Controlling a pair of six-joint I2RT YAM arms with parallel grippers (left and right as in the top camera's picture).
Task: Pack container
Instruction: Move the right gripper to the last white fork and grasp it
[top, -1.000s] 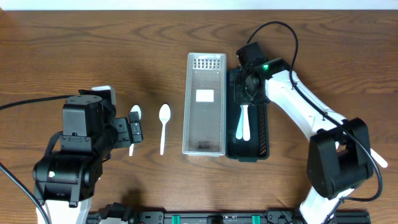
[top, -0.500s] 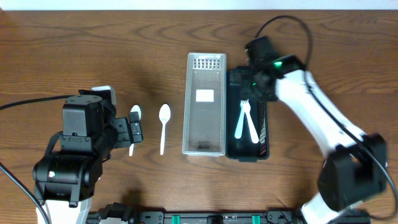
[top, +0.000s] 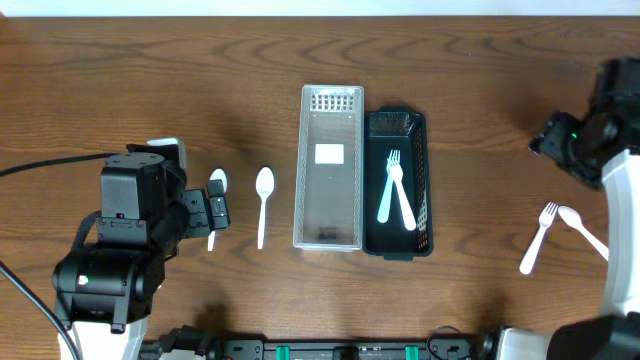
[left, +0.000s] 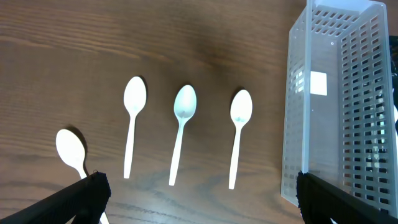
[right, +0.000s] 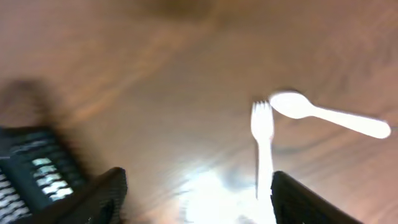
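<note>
Fork (right: 263, 149) — ahead of right jaws (apart)

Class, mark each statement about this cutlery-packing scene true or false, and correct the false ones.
1. The black container holds two white forks. True.
2. The clear container is packed with cutlery. False: no cutlery lies in it.
3. The left wrist view shows four spoons. True.
4. The right gripper grips a utensil. False: it is open; a loose fork lies beside a single spoon.
</note>
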